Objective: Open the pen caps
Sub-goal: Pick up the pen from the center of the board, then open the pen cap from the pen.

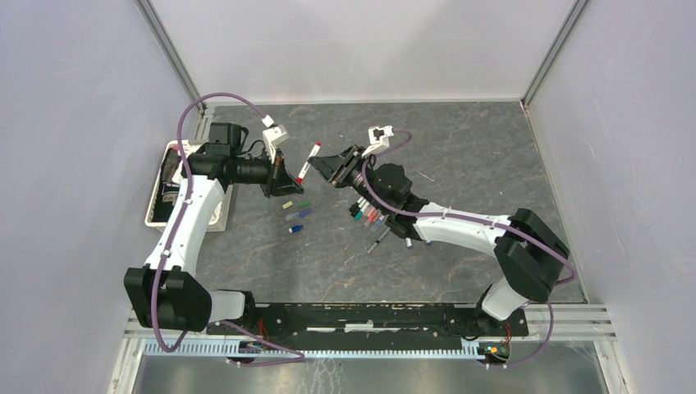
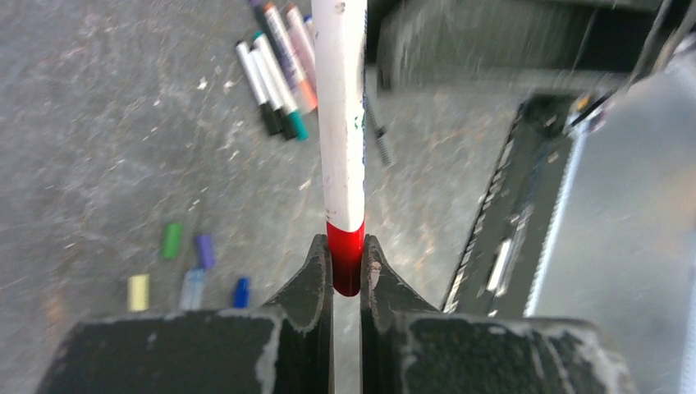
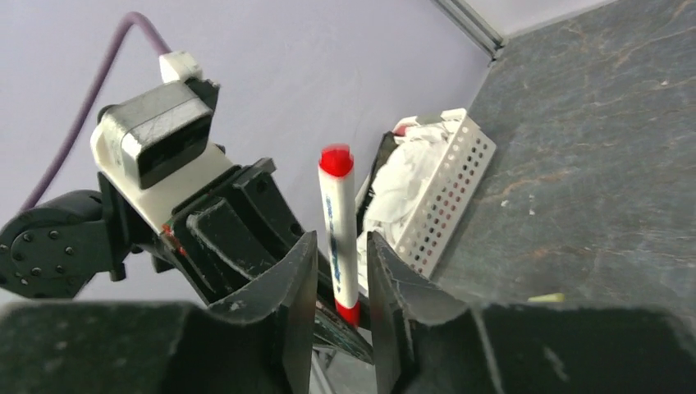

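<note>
Left gripper [image 2: 346, 250]: fingers pinched together on one red end of a white-barrelled marker pen with red ends [image 2: 342, 123].
Pen position: lifted off the dark grey mottled tabletop [image 1: 460, 156], between the two grippers, its other red end free.
Right gripper [image 3: 341, 240]: fingers stood apart, with the pen in the gap between them. Could not tell whether they touched it.
Loose caps: small loose plastic pen caps [image 2: 204, 250], yellow, green, purple, pale and blue, lay in a cluster on the tabletop below the left gripper.
Other pens: a heap of thin white and grey marker pens [image 2: 275, 82] lay under the right arm.
Basket: a white perforated plastic basket [image 3: 460, 176] sat at the left table edge, white crumpled stuff inside.
</note>
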`<state>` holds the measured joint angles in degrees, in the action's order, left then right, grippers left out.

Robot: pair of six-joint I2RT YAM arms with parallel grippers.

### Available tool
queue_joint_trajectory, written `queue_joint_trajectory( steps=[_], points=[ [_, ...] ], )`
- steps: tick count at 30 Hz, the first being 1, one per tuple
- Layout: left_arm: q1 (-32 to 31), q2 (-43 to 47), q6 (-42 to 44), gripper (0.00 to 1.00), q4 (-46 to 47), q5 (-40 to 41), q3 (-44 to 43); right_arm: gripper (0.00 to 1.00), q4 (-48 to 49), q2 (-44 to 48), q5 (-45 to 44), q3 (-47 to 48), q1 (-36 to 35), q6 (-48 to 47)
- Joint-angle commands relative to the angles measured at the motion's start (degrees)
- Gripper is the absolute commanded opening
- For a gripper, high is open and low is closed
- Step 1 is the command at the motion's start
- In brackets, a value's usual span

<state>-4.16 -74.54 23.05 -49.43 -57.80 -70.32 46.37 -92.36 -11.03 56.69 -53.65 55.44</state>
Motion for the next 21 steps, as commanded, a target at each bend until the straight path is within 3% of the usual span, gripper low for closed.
queue_joint_trajectory(
  steps=[1, 3, 7, 11, 15, 21],
  points=[
    [-0.3, 0.8, 21.2, 0.02, -8.4, 8.3, -0.1, 0.39, -6.4, 5.6, 13.3, -1.0, 5.4, -2.5],
    [-0.3, 1.7, 28.6, 0.02, -10.9, 11.7, 1.6, 0.51, -8.6, 7.4, 19.5, -2.2, 9.0, -2.9],
    [-0.6, 2.8, 41.8, 0.02, -15.5, 17.4, 4.3, 0.64, -15.9, 9.1, 32.3, -0.8, 14.7, -5.8],
    [-1.8, 3.2, 52.7, 0.02, -20.5, 21.2, 4.8, 0.67, -26.1, 5.2, 45.2, 5.7, 16.4, -10.9],
    [-6.2, 4.3, 56.3, 0.02, -21.0, 26.5, 5.5, 0.69, -29.2, 0.6, 53.4, 8.5, 15.9, -10.6],
    [-14.0, 5.2, 54.8, 0.02, -18.3, 33.8, 6.9, 0.7, -30.7, -3.3, 57.2, 9.2, 11.8, -11.0]
  ],
)
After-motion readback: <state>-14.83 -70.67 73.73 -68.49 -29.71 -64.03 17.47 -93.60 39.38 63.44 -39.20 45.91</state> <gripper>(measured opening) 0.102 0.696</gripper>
